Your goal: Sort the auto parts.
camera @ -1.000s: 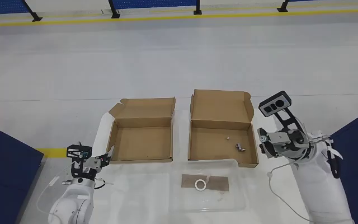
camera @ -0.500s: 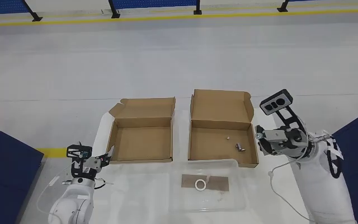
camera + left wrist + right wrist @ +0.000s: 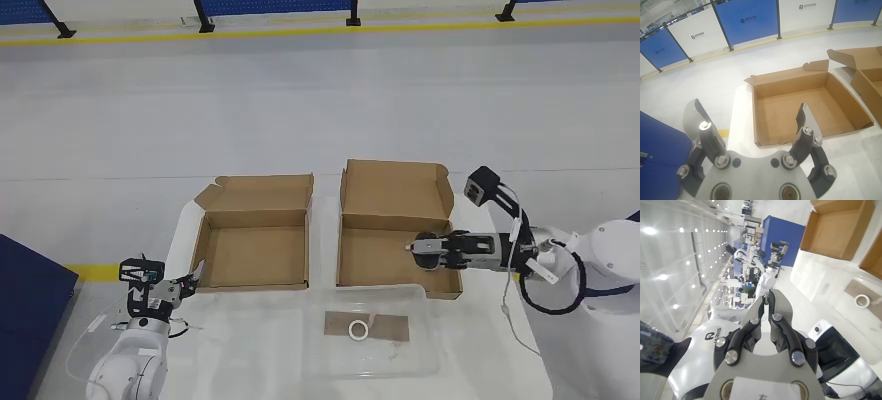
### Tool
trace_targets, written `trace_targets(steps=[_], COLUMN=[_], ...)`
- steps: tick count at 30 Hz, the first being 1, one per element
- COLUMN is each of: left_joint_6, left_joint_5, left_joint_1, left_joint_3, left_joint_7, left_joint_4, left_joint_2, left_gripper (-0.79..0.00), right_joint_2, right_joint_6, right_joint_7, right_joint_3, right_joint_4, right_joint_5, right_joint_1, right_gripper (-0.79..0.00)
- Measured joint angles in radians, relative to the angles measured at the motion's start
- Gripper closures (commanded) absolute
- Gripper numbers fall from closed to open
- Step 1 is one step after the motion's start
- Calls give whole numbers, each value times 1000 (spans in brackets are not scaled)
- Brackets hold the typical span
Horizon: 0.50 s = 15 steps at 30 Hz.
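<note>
Two open cardboard boxes stand side by side, the left box [image 3: 255, 250] [image 3: 806, 106] and the right box [image 3: 385, 262]. My right gripper [image 3: 414, 247] [image 3: 767, 294] hangs over the right box's near right part, shut on a small metal part [image 3: 766, 298] pinched at its fingertips. The box floor beneath it is hidden. A white ring [image 3: 358, 329] [image 3: 863, 301] lies on a brown card in the clear tray [image 3: 425, 345]. My left gripper [image 3: 193, 272] [image 3: 749, 106] stands open with nothing between its fingers at the table's left edge, near the left box's front corner.
The clear tray sits along the table's front, just before the right box. Both box lids [image 3: 393, 188] stand up at the back. A blue cabinet [image 3: 660, 136] stands beside the table's left side.
My right arm has swung from the table's right side leftward, stretching out over the right box. The left arm has not moved.
</note>
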Motion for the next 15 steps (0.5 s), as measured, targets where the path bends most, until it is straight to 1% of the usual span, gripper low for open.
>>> trace_targets(steps=[3, 11, 13, 15], left_joint_6=[0, 0, 0, 0], left_joint_5=[0, 0, 0, 0], left_joint_1=[0, 0, 0, 0], left_joint_3=[0, 0, 0, 0], left_joint_7=[0, 0, 0, 0], left_joint_4=[0, 0, 0, 0], left_joint_2=[0, 0, 0, 0], left_gripper=[-785, -785, -785, -785], right_joint_2=[8, 10, 19, 32], right_joint_6=[-11, -13, 7, 52], right_joint_7=[-5, -13, -27, -20], right_joint_3=[10, 6, -17, -67], right_joint_4=[-23, -29, -53, -78], right_joint_5=[-72, -77, -137, -294], right_joint_1=[-21, -22, -20, 4], right_gripper=[0, 0, 0, 0])
